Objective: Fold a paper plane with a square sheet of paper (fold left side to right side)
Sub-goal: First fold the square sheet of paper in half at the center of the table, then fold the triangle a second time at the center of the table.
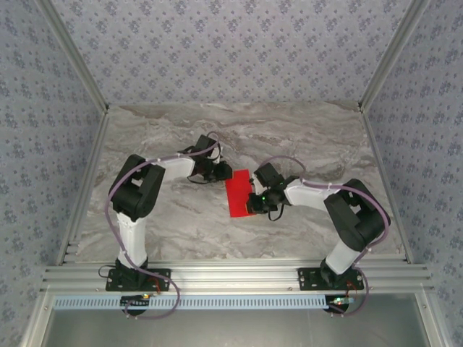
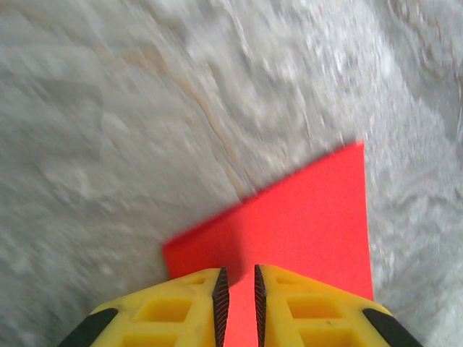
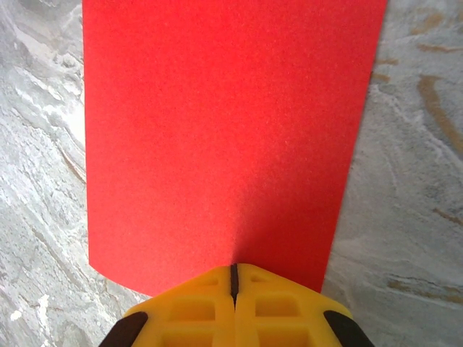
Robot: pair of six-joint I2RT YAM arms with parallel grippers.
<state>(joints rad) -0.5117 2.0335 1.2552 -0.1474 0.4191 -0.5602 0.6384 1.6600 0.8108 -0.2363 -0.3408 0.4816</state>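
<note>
Right tool point(image 3: 233, 269) first, folks: yellow fingers point(image 3: 184, 307) pressed tight together, not a sliver of daylight between the pads, and the tips sit right on the near edge of the square sheet of paper point(image 3: 224, 130). Whether that edge is actually nipped between them, I can't tell from the wrist view. It's bright red and plain, and it spreads away from the tips across the grey marbled surface point(image 3: 412, 181), with a faint shadowed line running up the sheet from the closed tips. Over to the left tool point(image 2: 237, 278): jaws parted by just a narrow slit, dark ribbed pads facing each other, red showing through the slit and under both fingers, and one corner of the sheet juts out ahead to the right. It's over the paper, but a grip? Can't call it. The marble around it is blurred in that wrist view. From overhead, the sheet lies near the middle of the surface, between the two arms, reading as an upright red rectangle. The left tool is at its far-left corner, the right tool at its right edge, covering part of it. Both arms bend inward from their bases at the near edge, wrists close on either side of the paper.
</note>
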